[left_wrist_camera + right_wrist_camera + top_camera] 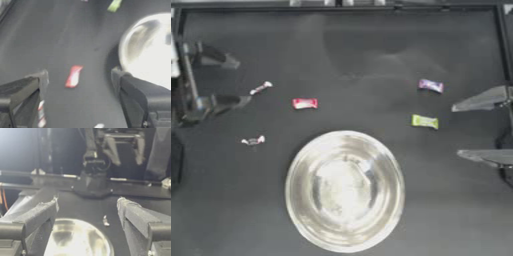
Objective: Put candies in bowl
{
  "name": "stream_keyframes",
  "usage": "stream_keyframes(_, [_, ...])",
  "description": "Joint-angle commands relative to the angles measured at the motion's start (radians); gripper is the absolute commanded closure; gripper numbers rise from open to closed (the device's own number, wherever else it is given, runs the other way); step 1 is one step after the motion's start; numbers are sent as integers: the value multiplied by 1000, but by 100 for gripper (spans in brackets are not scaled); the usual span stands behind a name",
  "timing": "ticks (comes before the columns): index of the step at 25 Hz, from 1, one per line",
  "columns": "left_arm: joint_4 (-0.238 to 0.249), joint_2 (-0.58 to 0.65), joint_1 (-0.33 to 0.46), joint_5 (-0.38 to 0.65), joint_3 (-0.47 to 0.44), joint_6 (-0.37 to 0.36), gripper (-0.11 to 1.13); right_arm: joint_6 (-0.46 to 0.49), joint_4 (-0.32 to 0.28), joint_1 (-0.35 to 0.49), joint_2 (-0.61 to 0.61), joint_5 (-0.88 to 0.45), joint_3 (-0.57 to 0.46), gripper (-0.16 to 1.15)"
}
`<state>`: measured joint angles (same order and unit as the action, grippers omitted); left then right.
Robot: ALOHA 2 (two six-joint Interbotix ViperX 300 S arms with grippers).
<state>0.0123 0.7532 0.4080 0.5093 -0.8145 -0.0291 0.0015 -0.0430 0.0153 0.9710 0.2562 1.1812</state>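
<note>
- Left gripper (230, 79) at table's left side, jaws spread wide, holding nothing; white twist-wrapped candy (260, 88) lying just beside its tip, not gripped.
- Right gripper (482, 129) at right edge, jaws wide apart, empty, touching nothing.
- Bowl (345, 191) low at centre of table (358, 45), no candy inside.
- Red candy (304, 103) above bowl, clear of rim; second white candy (253, 141) left of bowl.
- Purple candy (431, 85) and green candy (425, 121) upper right, near right gripper.
</note>
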Motion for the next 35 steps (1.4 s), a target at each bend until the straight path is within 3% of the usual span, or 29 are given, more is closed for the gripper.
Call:
stream_keyframes(1, [15,-58,55,72,67,-21,-1,2,12,3,-3,-3,-14,-1])
stream_keyframes(14, [11,-293,199,209,130,-163,-1,2,20,14,-5,-11,-6,-1])
stream_keyframes(24, [-9,-442,250,192,138,-244,-1,3,20,14,-9,-11,-6,-1])
stream_keyframes(35, [-18,-589,267,120,133,-262,-1,5,20,14,-11,-11,-5,-1])
